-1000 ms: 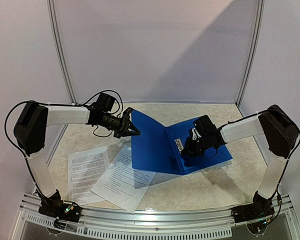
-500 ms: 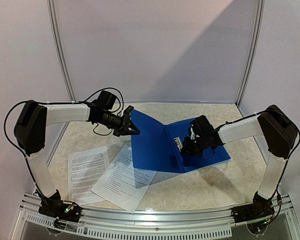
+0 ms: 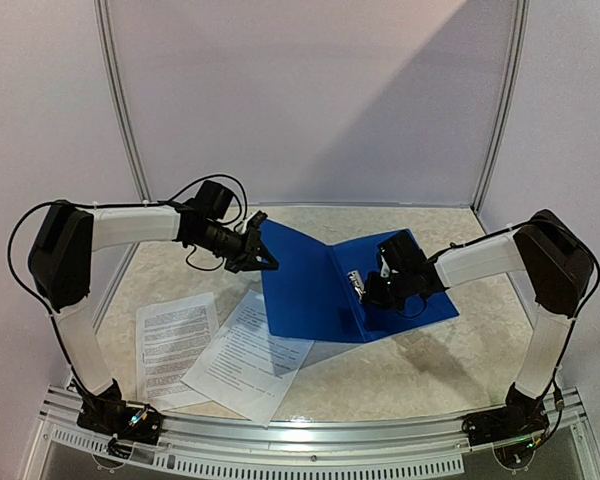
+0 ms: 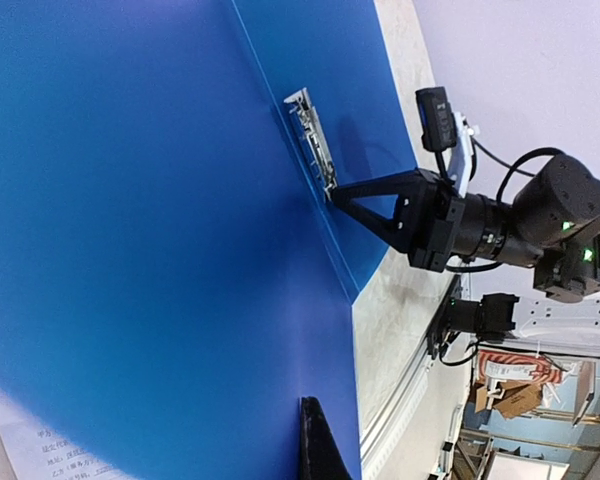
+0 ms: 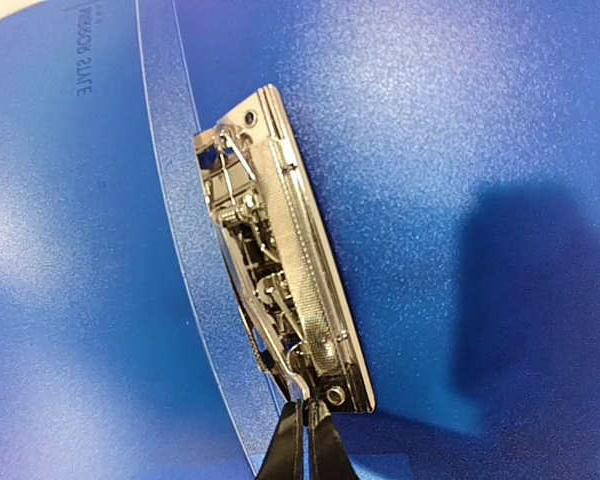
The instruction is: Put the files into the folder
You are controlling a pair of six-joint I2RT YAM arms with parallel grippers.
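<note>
From above, the glossy dark-blue plastic folder [image 3: 305, 290] lies opened in a V on the pale speckled table [image 3: 410, 370]. Its left cover is tilted up, and the left hand [image 3: 265, 255] is clamped on that cover's far left edge. The right hand [image 3: 368, 292] sits on the flat right cover with its closed tips at the metal clip [image 3: 356, 285] beside the fold. The files [image 3: 245, 360], two white sheets of dense black print, lie flat to the near left of the folder, overlapping, and one corner is tucked under its near edge. In the left wrist view, the smooth blue cover [image 4: 130, 200] fills most of the picture, with one dark finger [image 4: 315, 445] at its lower edge. Beyond the fold, the right hand [image 4: 332, 192] points at the clip [image 4: 312, 140]. In the right wrist view, the long ribbed steel clip [image 5: 280, 260] sits on finely grained blue plastic [image 5: 460, 120]. The thin fingers [image 5: 292, 450] are pressed together and meet the clip's near end.
</note>
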